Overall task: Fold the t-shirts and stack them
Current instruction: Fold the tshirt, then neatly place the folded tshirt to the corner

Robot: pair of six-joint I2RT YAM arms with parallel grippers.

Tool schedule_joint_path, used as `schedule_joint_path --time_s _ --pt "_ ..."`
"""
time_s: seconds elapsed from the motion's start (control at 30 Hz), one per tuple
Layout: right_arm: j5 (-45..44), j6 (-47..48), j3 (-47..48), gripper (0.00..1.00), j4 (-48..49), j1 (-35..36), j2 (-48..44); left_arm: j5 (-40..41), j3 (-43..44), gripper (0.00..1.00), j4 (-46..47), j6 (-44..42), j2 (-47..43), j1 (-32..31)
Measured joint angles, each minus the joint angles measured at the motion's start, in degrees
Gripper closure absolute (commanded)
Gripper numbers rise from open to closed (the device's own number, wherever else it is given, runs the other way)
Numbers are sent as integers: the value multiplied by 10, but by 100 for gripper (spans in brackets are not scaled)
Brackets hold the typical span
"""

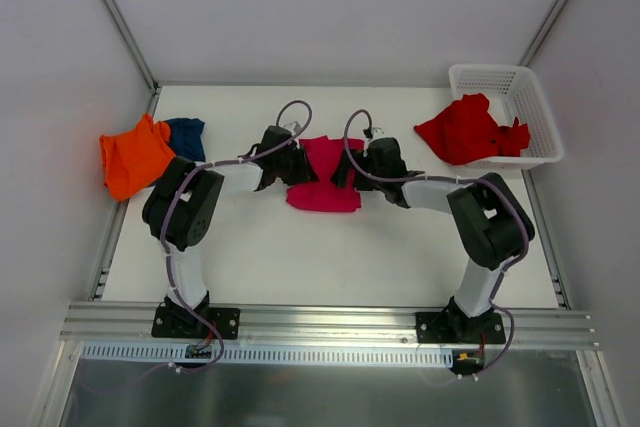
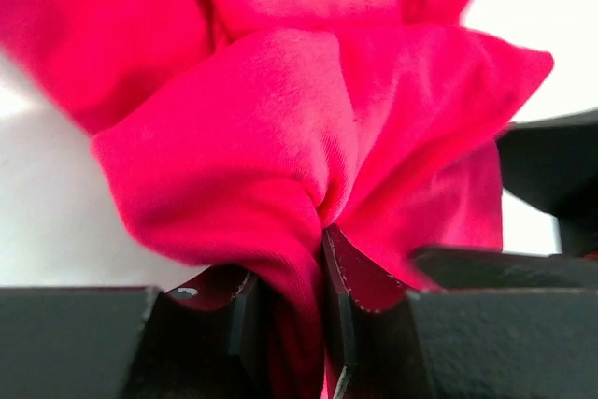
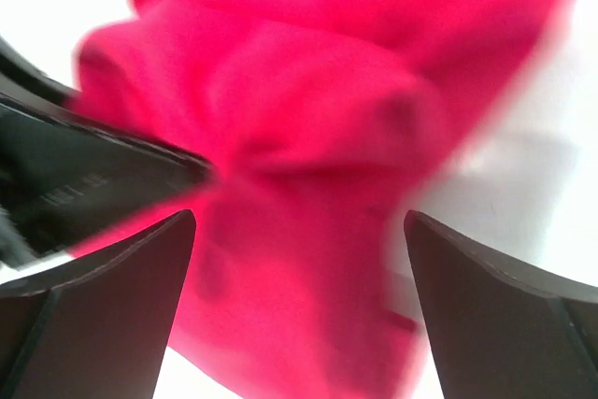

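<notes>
The magenta-pink t-shirt (image 1: pixel 325 187) lies bunched at the table's middle. My left gripper (image 1: pixel 300 162) is at its left edge, and in the left wrist view the gripper (image 2: pixel 322 249) is shut on a pinched fold of the pink cloth (image 2: pixel 262 119). My right gripper (image 1: pixel 347 169) is at the shirt's right side. In the right wrist view the gripper (image 3: pixel 299 221) stands open just above the pink cloth (image 3: pixel 308 119), holding nothing. The orange t-shirt (image 1: pixel 135 159) and the navy t-shirt (image 1: pixel 187 135) lie crumpled at the far left. The red t-shirt (image 1: pixel 465 129) hangs over the basket's edge.
A white mesh basket (image 1: pixel 537 107) stands at the back right corner. Metal frame rails run along the table's left and right sides. The two grippers are close together over the pink shirt; the left gripper's finger (image 3: pixel 93 175) shows in the right wrist view.
</notes>
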State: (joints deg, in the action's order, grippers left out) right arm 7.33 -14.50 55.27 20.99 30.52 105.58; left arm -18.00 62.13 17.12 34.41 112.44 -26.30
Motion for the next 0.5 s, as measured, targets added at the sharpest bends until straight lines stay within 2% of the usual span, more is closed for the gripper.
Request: schedule_joint_path --time_s 0.23,0.5 --pt "-36 29 -39 1 -66 2 -74 114 -20 100 -165 -56 -95 37" --pt "-58 49 -74 0 -103 3 -139 222 -19 100 -293 -109 -193 82"
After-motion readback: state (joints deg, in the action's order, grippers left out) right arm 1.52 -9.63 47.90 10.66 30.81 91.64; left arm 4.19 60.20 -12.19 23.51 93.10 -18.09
